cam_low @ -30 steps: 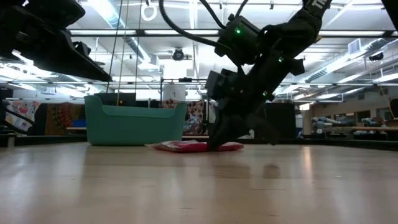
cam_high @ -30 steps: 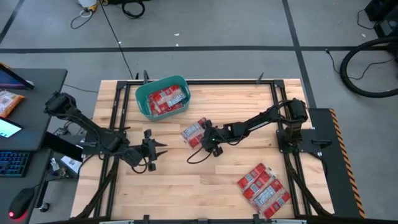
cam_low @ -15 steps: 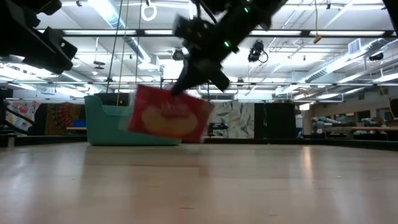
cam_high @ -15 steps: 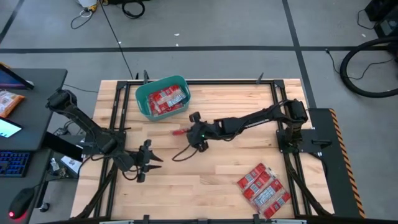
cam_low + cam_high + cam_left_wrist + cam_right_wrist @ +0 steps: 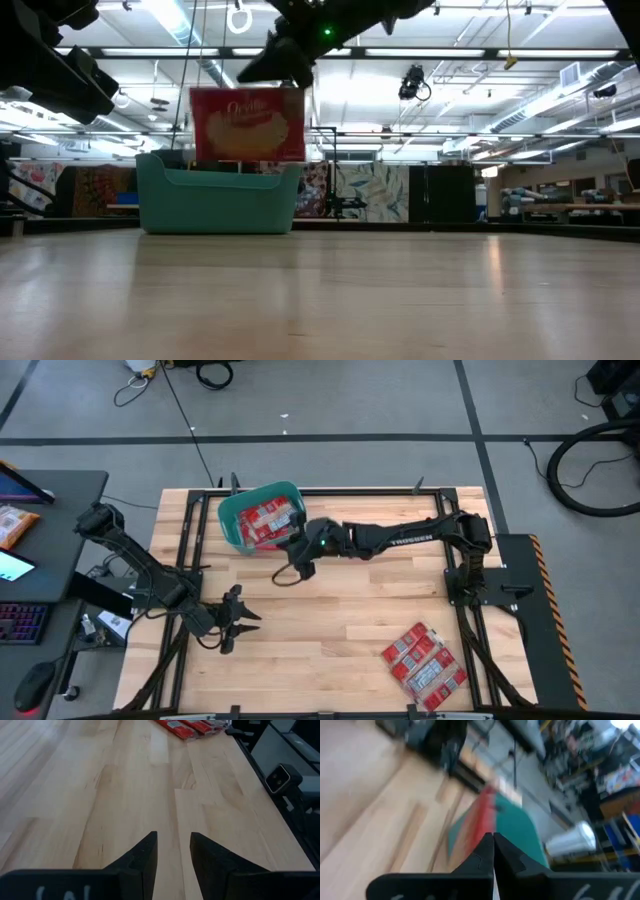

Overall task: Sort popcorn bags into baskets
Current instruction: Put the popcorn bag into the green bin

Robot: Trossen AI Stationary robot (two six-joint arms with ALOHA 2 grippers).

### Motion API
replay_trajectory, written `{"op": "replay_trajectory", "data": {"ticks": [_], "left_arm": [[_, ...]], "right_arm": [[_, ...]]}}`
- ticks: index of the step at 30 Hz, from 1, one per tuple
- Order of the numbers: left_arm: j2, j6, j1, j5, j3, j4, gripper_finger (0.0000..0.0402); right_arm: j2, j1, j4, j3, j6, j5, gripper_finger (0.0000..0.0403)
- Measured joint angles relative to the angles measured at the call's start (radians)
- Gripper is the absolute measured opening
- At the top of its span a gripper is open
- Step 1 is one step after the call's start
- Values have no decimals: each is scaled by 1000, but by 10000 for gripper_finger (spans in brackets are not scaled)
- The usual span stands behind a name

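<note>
As its fingers pinch the top edge of a flat red popcorn bag [image 5: 247,123] with white and yellow print, the right gripper [image 5: 298,544] hangs at the near rim of the teal plastic rectangular basket [image 5: 228,520], which stands at the far left of the pale wooden table [image 5: 340,640]. Seen from table height, the packet dangles upright and clear of the boards, its lower edge above the tub's wall. Held by one edge, it can likely slip in without catching the rolled rim. The right wrist view shows those dark fingers pressed together on the red packet, with the teal tub just beyond.

Red packets [image 5: 268,518] already lie inside the basket. More of them wait in a loose stack [image 5: 424,660] near the table's front right corner, well apart from the tub, so by the look of it the sorting is only partly done.

Parked low over the front left of the table, the left gripper [image 5: 232,624] holds nothing. Its two dark fingers [image 5: 141,857] stand slightly parted over bare wood, leaving the carrying arm an unobstructed run to the tub.
</note>
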Motion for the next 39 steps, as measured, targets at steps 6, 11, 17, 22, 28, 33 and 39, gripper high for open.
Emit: {"op": "replay_trajectory", "data": {"ticks": [6,11,17,22,28,33,39], "left_arm": [[0,-14,0,-16,0,1,121],[0,-31,0,-19,0,-12,121],[0,-70,0,-66,0,-82,121],[33,-124,6,-231,0,-120,121],[146,-148,68,-250,0,-116,121],[245,-169,146,-250,0,-116,121],[309,-168,254,-266,0,-80,121]], "right_arm": [[62,-79,209,11,-78,-120,2],[115,-116,118,93,3,-177,10],[133,-87,-97,105,40,-176,51],[134,-45,-199,97,57,-175,75],[134,-2,-351,96,80,-98,102],[134,10,-485,96,142,-18,130],[126,15,-532,17,148,78,145]]}}
